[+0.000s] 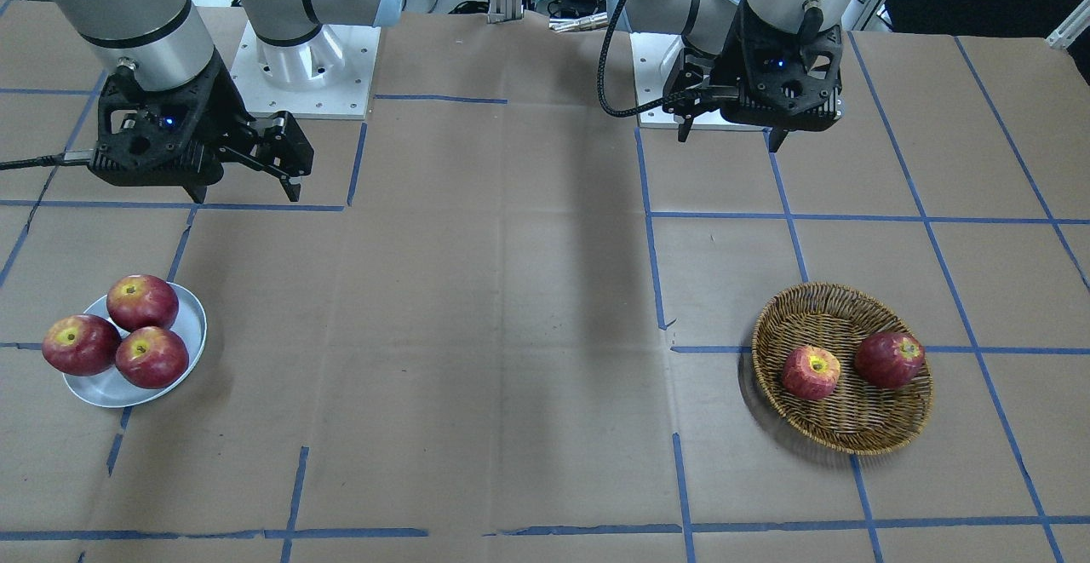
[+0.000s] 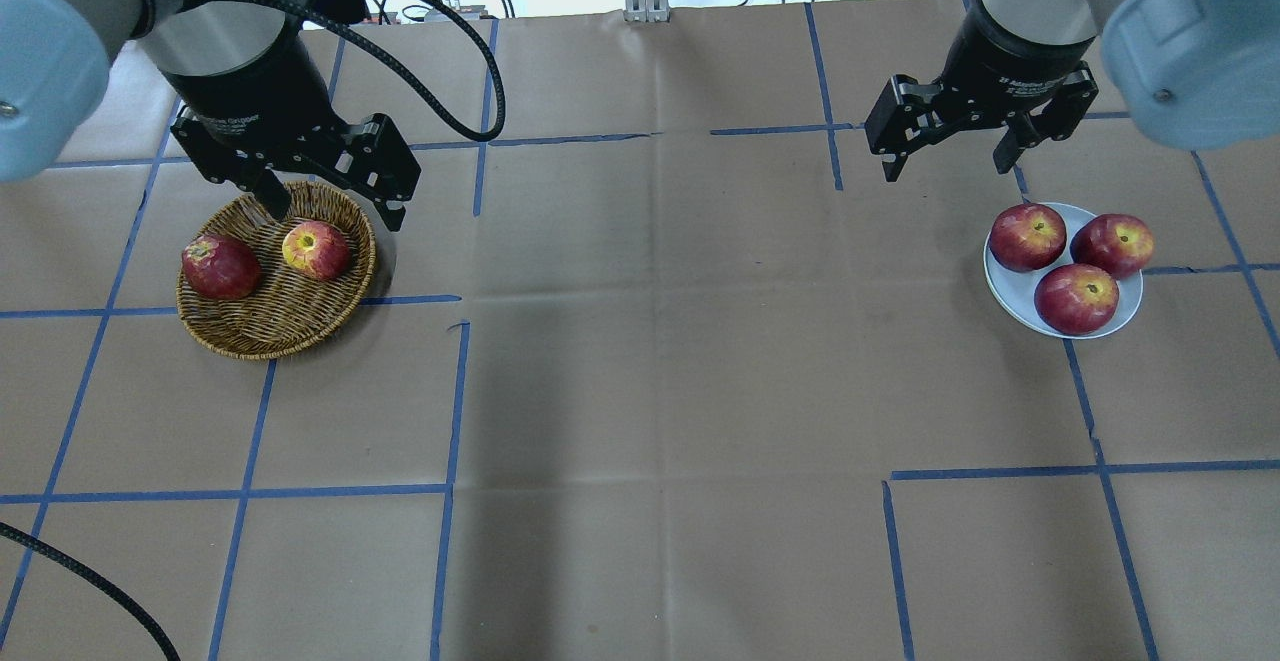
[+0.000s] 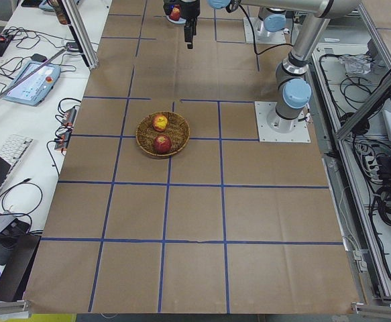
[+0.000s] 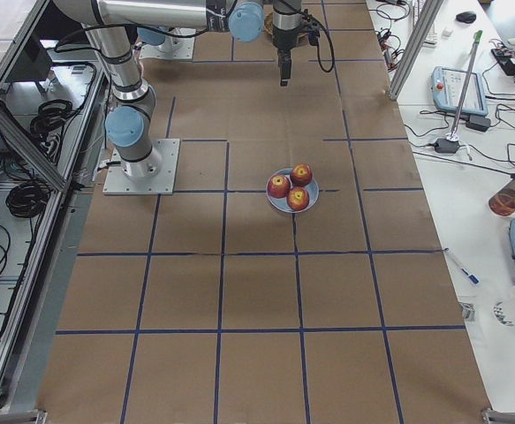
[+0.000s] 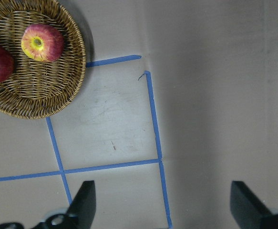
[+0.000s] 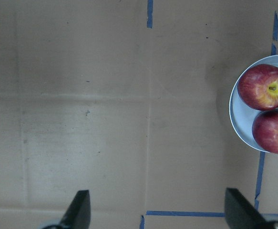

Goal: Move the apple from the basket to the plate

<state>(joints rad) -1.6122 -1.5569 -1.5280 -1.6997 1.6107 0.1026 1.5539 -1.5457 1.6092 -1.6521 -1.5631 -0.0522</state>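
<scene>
The apple (image 2: 316, 249), pinkish-red with a yellow stem hollow, lies in the wicker basket (image 2: 280, 341) beside a darker red apple (image 2: 221, 266). Both also show in the front view, apple (image 1: 811, 372) and basket (image 1: 851, 439), and at the top left of the left wrist view, apple (image 5: 42, 42). My left gripper (image 2: 335, 211) hangs open and empty, well above the table near the basket's edge towards the table's middle. The pale plate (image 2: 1010, 286) holds three red apples. My right gripper (image 2: 945, 167) is open and empty, raised on the robot-base side of the plate (image 1: 102, 388).
Brown paper with blue tape lines (image 2: 455, 391) covers the table. The basket and the plate sit far apart at opposite ends. One of the plate's apples (image 2: 1112, 245) overhangs its rim. Both arm bases (image 1: 306, 69) stand at the table's robot side.
</scene>
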